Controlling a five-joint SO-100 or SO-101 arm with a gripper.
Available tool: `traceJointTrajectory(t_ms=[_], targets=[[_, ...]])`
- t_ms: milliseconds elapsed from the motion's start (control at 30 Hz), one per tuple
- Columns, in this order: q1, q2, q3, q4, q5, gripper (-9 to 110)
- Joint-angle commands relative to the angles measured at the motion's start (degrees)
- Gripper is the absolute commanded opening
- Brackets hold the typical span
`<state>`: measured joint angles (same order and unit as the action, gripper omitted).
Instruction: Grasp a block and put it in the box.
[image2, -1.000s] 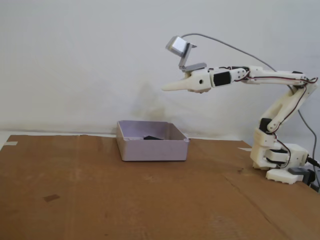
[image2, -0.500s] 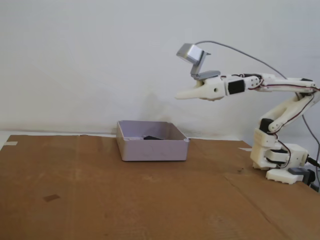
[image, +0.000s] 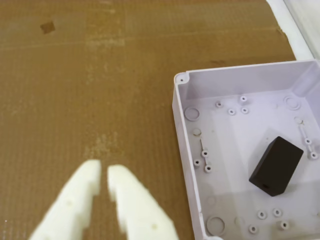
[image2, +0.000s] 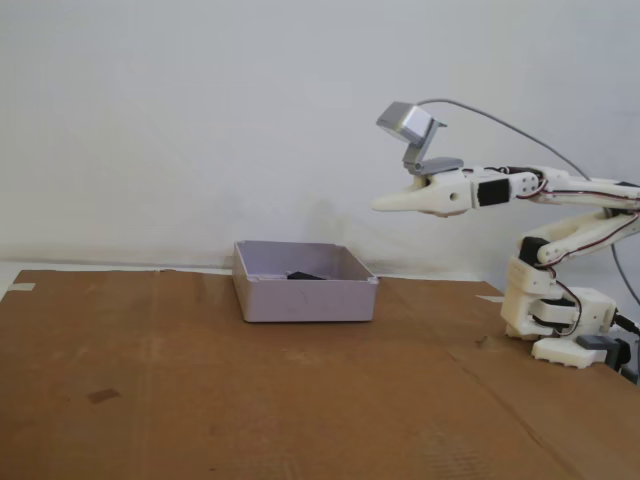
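Observation:
The small black block lies inside the pale lavender-grey box, on its floor toward the right in the wrist view. From the fixed view only the block's top shows above the wall of the box. My white gripper hangs high in the air, to the right of the box and well above it. Seen from the wrist, the gripper has its two fingers nearly together with only a thin slit between them and nothing held.
Brown cardboard covers the table, with a small dark patch at front left. The arm's base stands at the right edge. A grey camera module rides on the wrist. A white wall is behind.
The arm has drawn back to the right, away from above the box, with the gripper staying high. The block stays in the box.

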<state>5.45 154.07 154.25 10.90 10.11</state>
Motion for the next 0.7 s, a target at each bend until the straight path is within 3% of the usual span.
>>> traceJointTrajectory(t_ms=[0,667], targets=[[-0.44,5.80,0.18,-1.85,-0.44,0],[-0.53,19.60,13.01,-1.85,-0.44,0]])
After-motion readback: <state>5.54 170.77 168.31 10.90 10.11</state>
